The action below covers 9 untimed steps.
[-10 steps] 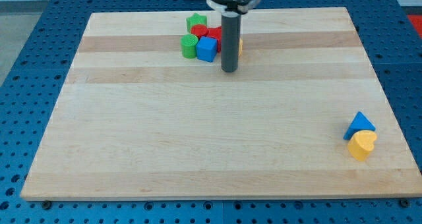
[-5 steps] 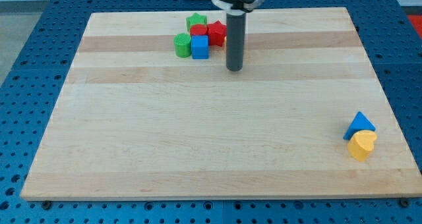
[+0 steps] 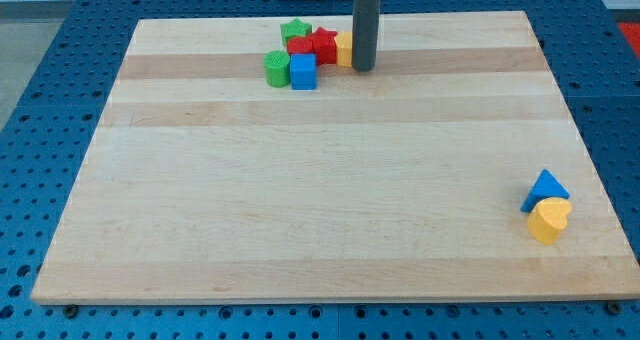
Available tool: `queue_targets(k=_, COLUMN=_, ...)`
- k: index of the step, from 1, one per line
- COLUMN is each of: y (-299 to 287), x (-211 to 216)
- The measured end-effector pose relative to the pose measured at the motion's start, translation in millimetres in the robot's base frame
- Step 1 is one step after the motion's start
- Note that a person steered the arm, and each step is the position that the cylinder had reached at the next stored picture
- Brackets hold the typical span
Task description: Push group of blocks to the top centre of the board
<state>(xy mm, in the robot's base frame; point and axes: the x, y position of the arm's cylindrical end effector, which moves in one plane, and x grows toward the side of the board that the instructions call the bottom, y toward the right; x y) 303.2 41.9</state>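
Camera view: my tip (image 3: 363,68) sat on the board (image 3: 330,210) near its top edge, approx. centre, rod upright and running out of the view's top. No hand or jaws on this rig, just the bare rod, so nothing was grasped; the tip was pressed against, or just beside, the right side of a yellow block (image 3: 343,50) (mostly hidden by the rod, shape unclear).

The group lay at 9 o'clock from the tip, packed tight. Yellow block touched a red star-like block (image 3: 323,45); a second red block (image 3: 300,46) sat just left of that, shape hard to tell. A green star-like block (image 3: 295,30) was at 11 o'clock of the cluster, nearest the top edge. A blue cube (image 3: 303,71) and a green cylinder (image 3: 276,68) sat side by side, touching, at 7 o'clock of the reds.

Well apart, at approx. 4 o'clock from the tip near the board's right edge: a blue triangular block (image 3: 546,189) with a yellow heart-like block (image 3: 549,220) touching it at 6 o'clock.
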Motion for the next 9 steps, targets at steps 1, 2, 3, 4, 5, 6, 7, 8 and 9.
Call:
queue_targets(k=1, y=1.2, x=52.4)
queue_targets(k=2, y=-19.5, x=88.9)
queue_targets(k=3, y=-58.8, x=88.8)
queue_targets(k=4, y=-93.3, x=80.5)
queue_targets(k=5, y=-106.6, x=56.0)
queue_targets(k=6, y=-98.9, x=27.5)
queue_targets(k=7, y=-92.5, x=15.8)
queue_targets(k=8, y=-92.4, x=15.8)
queue_targets(k=9, y=-92.7, x=16.6)
